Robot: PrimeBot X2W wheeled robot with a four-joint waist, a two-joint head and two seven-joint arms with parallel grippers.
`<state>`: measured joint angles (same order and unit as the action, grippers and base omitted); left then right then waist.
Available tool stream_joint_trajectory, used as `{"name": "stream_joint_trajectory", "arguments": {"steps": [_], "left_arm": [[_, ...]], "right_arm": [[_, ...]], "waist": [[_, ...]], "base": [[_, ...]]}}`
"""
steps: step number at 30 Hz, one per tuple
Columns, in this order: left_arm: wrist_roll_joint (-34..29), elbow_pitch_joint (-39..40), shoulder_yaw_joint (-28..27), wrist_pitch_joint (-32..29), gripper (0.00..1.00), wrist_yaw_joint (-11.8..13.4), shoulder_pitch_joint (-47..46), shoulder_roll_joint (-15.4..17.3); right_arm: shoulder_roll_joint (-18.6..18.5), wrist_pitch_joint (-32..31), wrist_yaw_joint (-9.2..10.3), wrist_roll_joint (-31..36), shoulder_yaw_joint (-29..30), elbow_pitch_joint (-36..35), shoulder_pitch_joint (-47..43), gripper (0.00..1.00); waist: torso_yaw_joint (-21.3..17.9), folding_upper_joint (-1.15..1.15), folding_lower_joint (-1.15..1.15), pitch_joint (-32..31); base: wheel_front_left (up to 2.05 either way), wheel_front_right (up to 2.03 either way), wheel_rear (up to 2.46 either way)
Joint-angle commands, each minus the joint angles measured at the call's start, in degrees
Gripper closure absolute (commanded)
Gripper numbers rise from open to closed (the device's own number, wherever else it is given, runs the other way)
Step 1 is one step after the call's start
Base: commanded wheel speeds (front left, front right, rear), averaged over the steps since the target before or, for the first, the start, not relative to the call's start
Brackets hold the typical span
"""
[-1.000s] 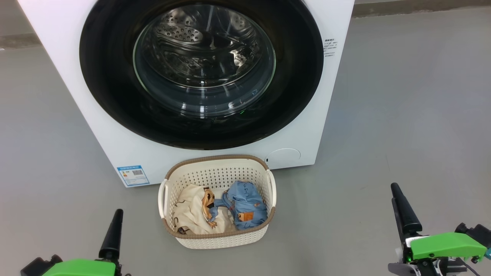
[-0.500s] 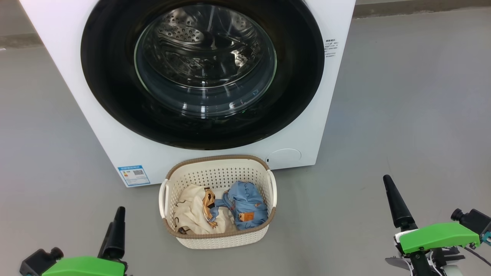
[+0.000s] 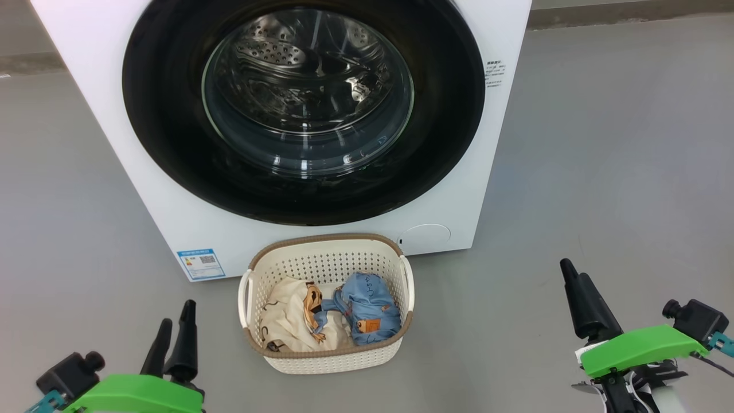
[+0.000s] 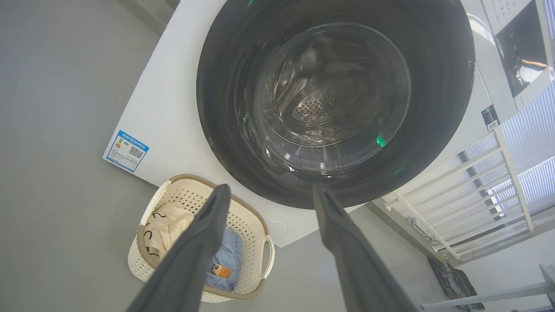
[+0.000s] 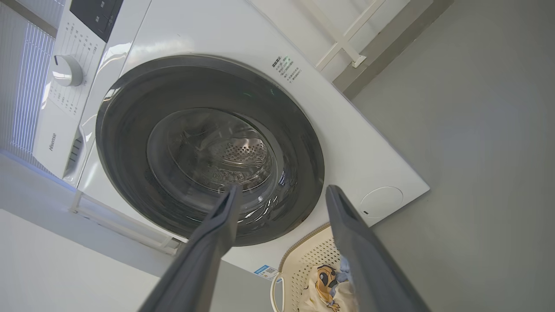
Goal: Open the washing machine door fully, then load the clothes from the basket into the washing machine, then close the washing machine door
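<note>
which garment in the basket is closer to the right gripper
The light blue one with the orange patch, in the right half of the basket; the cream printed one lies in the left half.

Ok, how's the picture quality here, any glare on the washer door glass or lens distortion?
Head view: sharp and evenly lit, with bright reflections streaking the washing machine door glass. Left wrist view: the wide-angle lens tilts and stretches the washing machine, with green glints on the dark rim. Right wrist view: same wide-angle skew, and the right end effector's fingers look slightly soft up close.
</note>
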<state>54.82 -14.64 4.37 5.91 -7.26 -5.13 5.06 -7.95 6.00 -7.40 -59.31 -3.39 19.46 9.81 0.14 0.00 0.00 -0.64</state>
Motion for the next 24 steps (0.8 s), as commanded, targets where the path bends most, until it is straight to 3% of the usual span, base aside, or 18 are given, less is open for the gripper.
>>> {"name": "stream_joint_trajectory", "arguments": {"steps": [1,24], "left_arm": [[-1.84,1.6,-0.85,0.71,0.0,-0.15,-3.15,1.71],[-23.72,0.81,0.17,4.65,0.0,-0.09,-3.53,2.35]], "right_arm": [[-1.12,0.74,-0.05,1.74,-1.54,-1.17,3.67,0.0],[-1.61,0.34,-0.07,18.99,-3.3,2.4,6.45,0.0]], "waist": [[0.03,0.0,0.0,-0.02],[0.16,0.0,0.0,-0.28]], "base": [[0.0,0.0,0.0],[0.0,0.0,0.0]]}}
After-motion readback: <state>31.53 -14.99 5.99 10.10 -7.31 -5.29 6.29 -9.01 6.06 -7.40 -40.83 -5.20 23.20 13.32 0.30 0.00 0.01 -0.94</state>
